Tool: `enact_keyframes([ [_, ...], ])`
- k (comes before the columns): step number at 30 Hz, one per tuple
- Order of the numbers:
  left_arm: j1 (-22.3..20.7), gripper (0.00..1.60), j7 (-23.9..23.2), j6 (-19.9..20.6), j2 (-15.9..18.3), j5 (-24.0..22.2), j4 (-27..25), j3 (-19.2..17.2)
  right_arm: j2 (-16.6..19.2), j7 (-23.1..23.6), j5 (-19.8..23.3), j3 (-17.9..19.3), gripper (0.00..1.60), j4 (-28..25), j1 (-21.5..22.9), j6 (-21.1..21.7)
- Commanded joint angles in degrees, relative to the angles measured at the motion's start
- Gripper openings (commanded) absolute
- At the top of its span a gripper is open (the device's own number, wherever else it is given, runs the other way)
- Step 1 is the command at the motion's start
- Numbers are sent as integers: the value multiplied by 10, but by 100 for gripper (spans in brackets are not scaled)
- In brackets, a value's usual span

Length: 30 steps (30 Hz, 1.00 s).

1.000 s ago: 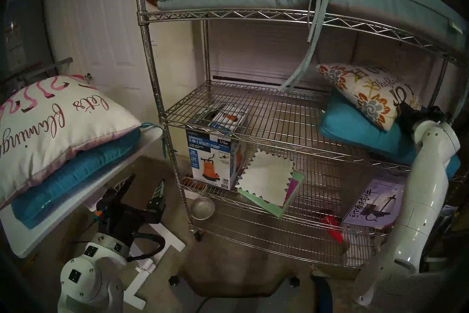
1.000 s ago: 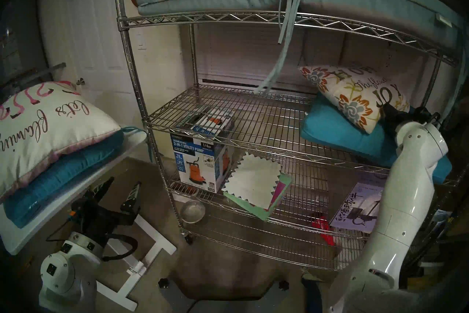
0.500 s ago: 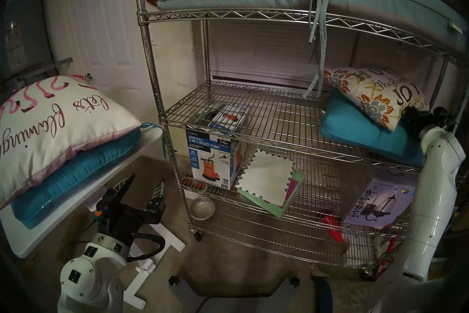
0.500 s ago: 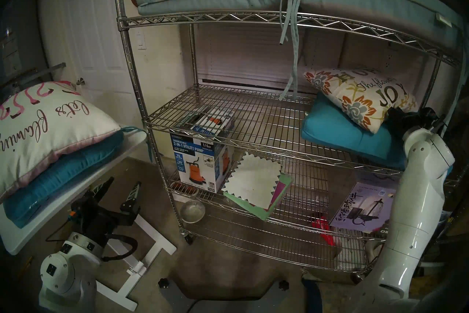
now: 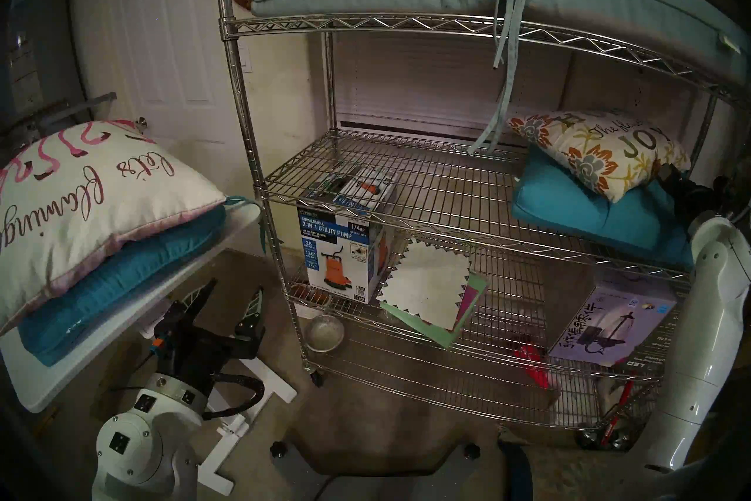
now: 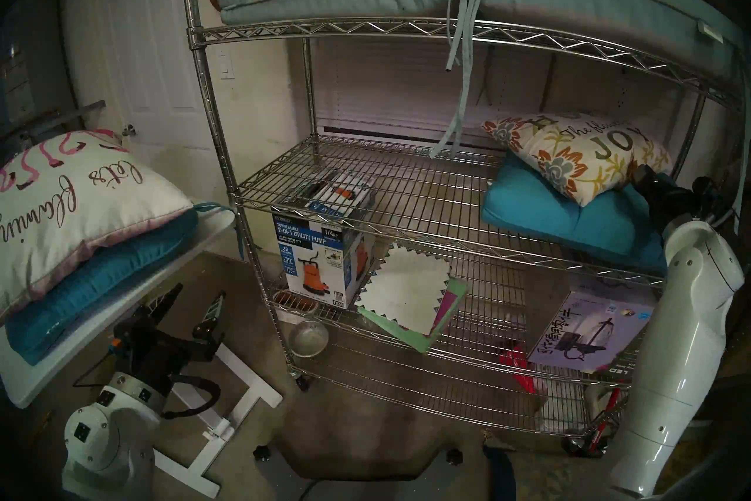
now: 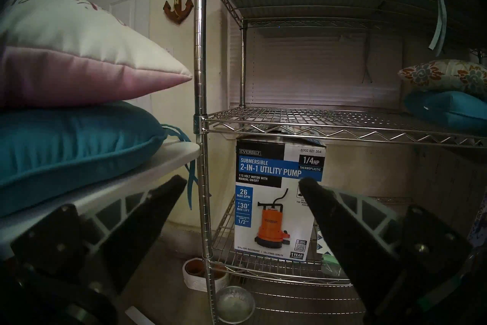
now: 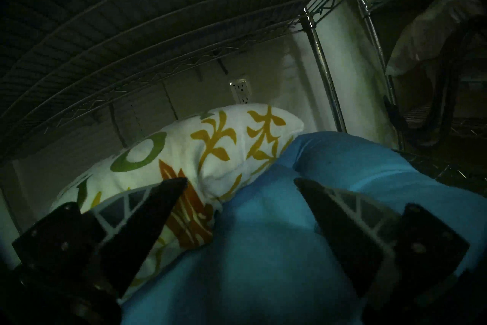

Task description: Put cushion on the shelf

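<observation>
Having just let go, the right gripper (image 8: pixel 241 182) stands spread and empty, drawing back from the floral "JOY" cushion (image 5: pixel 601 150), which now lies just ahead on the teal cushion (image 5: pixel 577 211), on the shelf (image 5: pixel 406 183): placement looks complete.

A pump box (image 5: pixel 340 256) stands at the left end of a lower tier, and just to its right a white zigzag-edged sheet (image 5: pixel 427 289) lies tilted over green and pink ones. At the right end of that tier is a lamp box (image 5: pixel 613 325) with a red tool (image 5: pixel 528 360) near its left side. A metal bowl (image 5: pixel 324 333) sits on the bottom tier by the front left post, an anchor ornament (image 7: pixel 178 1) hangs on the wall beside a white door (image 5: pixel 162 40), and a small white table (image 5: pixel 122 319) stands at the left.
</observation>
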Motion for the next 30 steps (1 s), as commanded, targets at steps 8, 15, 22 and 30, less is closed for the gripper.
enact_keyframes([
  [8,0,160,0,-2,1,1,-14,0,-56,31,41,35,160,-118,-63,32],
  [15,0,160,0,-2,1,1,-14,0,-84,37,56,49,160,-167,-84,49],
  [22,0,160,0,-2,1,1,-14,0,-98,52,61,72,160,-207,-110,54],
  [30,0,160,0,-2,1,1,-14,0,-110,70,69,102,160,-209,-126,53],
])
